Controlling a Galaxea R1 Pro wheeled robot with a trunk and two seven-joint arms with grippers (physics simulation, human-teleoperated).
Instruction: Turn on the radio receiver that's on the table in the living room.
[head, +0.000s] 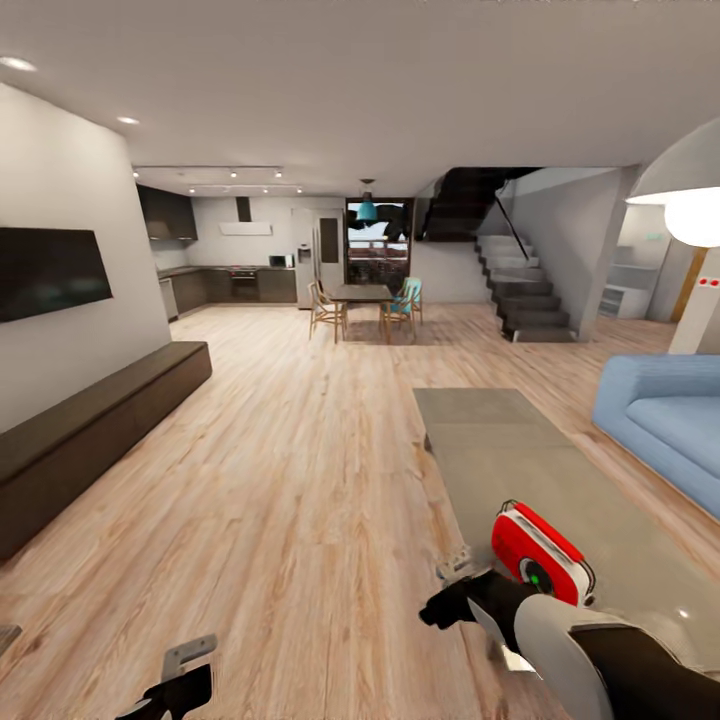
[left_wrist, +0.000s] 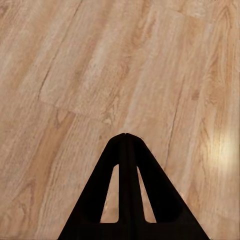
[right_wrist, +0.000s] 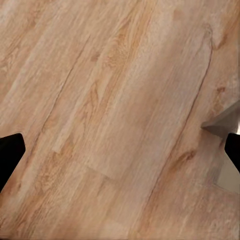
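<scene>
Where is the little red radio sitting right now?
In the head view, the small red rounded radio with white trim sits near the close left corner of the low glossy grey coffee table, just beyond the right pincer, with the light blue sofa further right.

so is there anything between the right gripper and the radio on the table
Nothing visible stands between them. In the head view the right gripper hangs over the wood floor just off the near edge of the table, and the radio receiver sits on that near end right beside it. The gripper's fingers are spread open.
</scene>
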